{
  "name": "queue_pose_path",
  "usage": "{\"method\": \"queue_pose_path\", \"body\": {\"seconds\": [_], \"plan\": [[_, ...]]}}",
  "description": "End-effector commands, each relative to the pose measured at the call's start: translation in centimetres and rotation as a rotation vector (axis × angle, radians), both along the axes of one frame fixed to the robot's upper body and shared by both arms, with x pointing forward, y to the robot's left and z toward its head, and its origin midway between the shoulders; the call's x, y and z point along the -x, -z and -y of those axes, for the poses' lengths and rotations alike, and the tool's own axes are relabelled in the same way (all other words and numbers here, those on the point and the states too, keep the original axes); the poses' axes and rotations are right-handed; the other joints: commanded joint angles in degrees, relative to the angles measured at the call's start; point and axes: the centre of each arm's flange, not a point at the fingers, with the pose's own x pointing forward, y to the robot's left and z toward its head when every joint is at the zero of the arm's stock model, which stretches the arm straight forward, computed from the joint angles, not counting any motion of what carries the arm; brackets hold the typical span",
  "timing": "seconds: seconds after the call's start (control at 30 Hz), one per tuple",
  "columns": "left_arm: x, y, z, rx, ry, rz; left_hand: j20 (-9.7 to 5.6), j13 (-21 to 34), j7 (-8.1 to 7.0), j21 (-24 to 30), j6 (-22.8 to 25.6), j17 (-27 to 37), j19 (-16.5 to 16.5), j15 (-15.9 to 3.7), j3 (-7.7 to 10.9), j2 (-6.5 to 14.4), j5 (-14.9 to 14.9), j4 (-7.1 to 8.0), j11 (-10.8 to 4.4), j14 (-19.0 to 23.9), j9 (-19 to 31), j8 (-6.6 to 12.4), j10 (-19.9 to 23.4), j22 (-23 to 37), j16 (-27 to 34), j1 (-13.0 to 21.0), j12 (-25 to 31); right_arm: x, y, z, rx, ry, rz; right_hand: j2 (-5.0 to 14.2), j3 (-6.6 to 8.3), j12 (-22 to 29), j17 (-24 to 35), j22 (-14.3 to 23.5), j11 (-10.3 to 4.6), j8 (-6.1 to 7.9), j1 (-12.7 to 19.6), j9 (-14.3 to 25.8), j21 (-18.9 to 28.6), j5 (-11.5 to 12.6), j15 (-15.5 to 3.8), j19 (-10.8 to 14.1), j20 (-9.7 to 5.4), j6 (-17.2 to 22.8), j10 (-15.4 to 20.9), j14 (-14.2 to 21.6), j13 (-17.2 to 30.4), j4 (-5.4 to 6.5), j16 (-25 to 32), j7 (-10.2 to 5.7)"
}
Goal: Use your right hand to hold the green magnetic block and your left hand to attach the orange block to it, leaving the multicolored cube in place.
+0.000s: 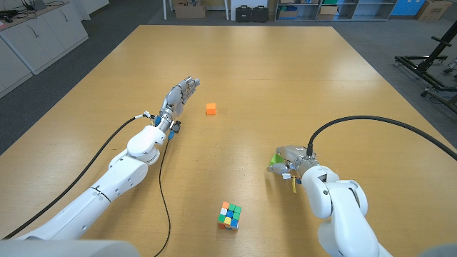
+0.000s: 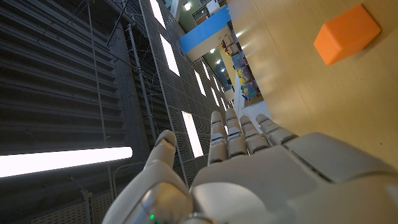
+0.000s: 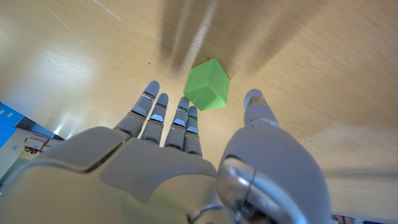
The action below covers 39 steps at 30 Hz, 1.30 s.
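The small orange block [image 1: 211, 108] lies on the wooden table [image 1: 285, 78], just to the right of my left hand [image 1: 181, 93]. That hand's fingers are stretched out and apart, holding nothing. In the left wrist view the orange block [image 2: 346, 34] lies on the table a short way off my left hand [image 2: 249, 174]. My right hand [image 1: 289, 160] hovers over the green block [image 1: 277, 158], which peeks out at its left edge. In the right wrist view the green block [image 3: 207, 93] sits just beyond the fingertips and the thumb of my right hand [image 3: 186, 168], which is spread and not gripping it. The multicolored cube [image 1: 229, 215] stands near the front edge.
A black cable [image 1: 166, 200] trails across the table from my left arm, passing left of the multicolored cube. Cabinets and boxes stand beyond the table's far edge, and a black metal frame [image 1: 428, 68] stands at the far right.
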Motion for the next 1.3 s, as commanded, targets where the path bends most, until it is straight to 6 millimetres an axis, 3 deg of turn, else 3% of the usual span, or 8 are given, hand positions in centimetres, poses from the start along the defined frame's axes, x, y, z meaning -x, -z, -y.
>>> {"method": "queue_pose_path", "body": {"seconds": [0.03, 0.3, 0.6, 1.03, 1.13, 1.27, 1.3], "plan": [[-0.38, 0.10, 0.18, -0.002, 0.006, -0.005, -2.16, 0.12, -0.13, 0.04, 0.54, -0.03, 0.14, -0.83, 0.36, 0.35, 0.28, 0.03, -0.15, 0.67, 0.23, -0.32, 0.53, 0.33, -0.07, 0.20, -0.06, -0.52, 0.58, -0.15, 0.034, 0.031, -0.012, -0.24, -0.15, 0.64, 0.31, 0.27, -0.27, 0.42, 0.46, 0.35, 0.03, 0.23, -0.51, 0.84, -0.50, 0.68, 1.04, 1.16, 0.33, 0.16, 0.52, -0.54], [-0.55, 0.28, 0.44, -0.004, 0.011, -0.010, -2.14, 0.03, -0.12, 0.03, 0.67, -0.03, 0.13, -0.85, 0.37, 0.35, 0.27, 0.04, 0.10, 0.73, 0.24, -0.31, 0.56, 0.33, -0.08, 0.19, -0.08, -0.66, 0.74, -0.09, 0.036, 0.029, -0.016, -0.18, -0.18, 0.99, 0.32, 0.28, -0.48, 0.79, 0.60, 0.40, 0.30, 0.24, -0.71, 1.78, -0.71, 1.65, 1.89, 2.12, 0.38, 0.16, 0.86, -1.20], [-0.49, 0.46, 0.26, -0.009, 0.011, -0.014, -2.16, -0.04, -0.18, 0.02, 0.59, -0.03, 0.11, -0.84, 0.37, 0.35, 0.27, 0.04, -0.14, 0.68, 0.24, -0.39, 0.58, 0.33, -0.12, 0.19, -0.09, -1.04, 0.92, -0.07, 0.039, 0.034, 0.010, 0.03, -0.13, 2.76, 0.26, 0.30, -2.97, 1.96, 1.55, 0.32, 1.33, 0.41, -2.89, 5.58, -1.70, 5.47, 6.56, 6.51, 0.53, 0.00, 2.36, -3.59], [-0.55, 0.61, 0.12, -0.010, 0.009, -0.021, -2.07, -0.14, -0.18, 0.01, 0.62, -0.03, 0.06, -0.84, 0.38, 0.35, 0.27, 0.05, -0.20, 0.68, 0.25, -0.45, 0.58, 0.33, -0.15, 0.16, -0.13, -1.44, 0.85, 0.02, 0.057, 0.058, 0.024, 1.90, 1.70, 4.51, -0.07, 0.32, -4.60, 3.40, 5.64, 0.16, 2.76, 1.15, -5.41, 10.07, -4.31, 10.18, 12.76, 11.54, 0.11, -0.93, 3.90, -6.66], [-0.56, 0.67, 0.12, -0.010, 0.009, -0.022, -2.06, -0.17, -0.19, 0.01, 0.64, -0.03, 0.05, -0.83, 0.38, 0.34, 0.27, 0.05, -0.15, 0.68, 0.26, -0.46, 0.64, 0.33, -0.16, 0.16, -0.11, -1.48, 0.82, 0.00, 0.055, 0.054, 0.030, 2.21, 2.10, 4.86, -0.17, 0.32, -5.07, 4.08, 6.60, 0.10, 3.11, 1.37, -6.26, 11.06, -5.05, 12.06, 14.33, 13.33, -0.07, -1.04, 4.47, -7.15], [-0.53, 0.74, 0.10, -0.007, 0.009, -0.021, -2.04, -0.19, -0.18, 0.00, 0.67, -0.02, 0.04, -0.83, 0.38, 0.34, 0.26, 0.05, -0.08, 0.69, 0.26, -0.46, 0.61, 0.33, -0.16, 0.15, -0.13, -1.46, 0.79, 0.02, 0.044, 0.052, 0.052, 2.74, 2.88, 5.87, -0.45, 0.35, -6.29, 5.60, 8.73, -0.06, 3.94, 1.74, -7.88, 13.19, -6.21, 16.27, 19.14, 16.37, -0.49, -1.04, 5.28, -8.25], [-0.51, 0.76, 0.08, -0.006, 0.009, -0.021, -2.03, -0.19, -0.19, 0.01, 0.67, -0.02, 0.05, -0.81, 0.38, 0.34, 0.26, 0.05, -0.08, 0.69, 0.26, -0.47, 0.57, 0.33, -0.16, 0.15, -0.15, -1.44, 0.79, 0.04, 0.041, 0.050, 0.057, 2.93, 2.96, 6.29, -0.41, 0.38, -6.77, 6.55, 9.30, -0.11, 4.33, 1.78, -8.36, 14.08, -6.86, 18.73, 21.24, 18.18, -0.65, -0.89, 5.95, -8.77]]}}
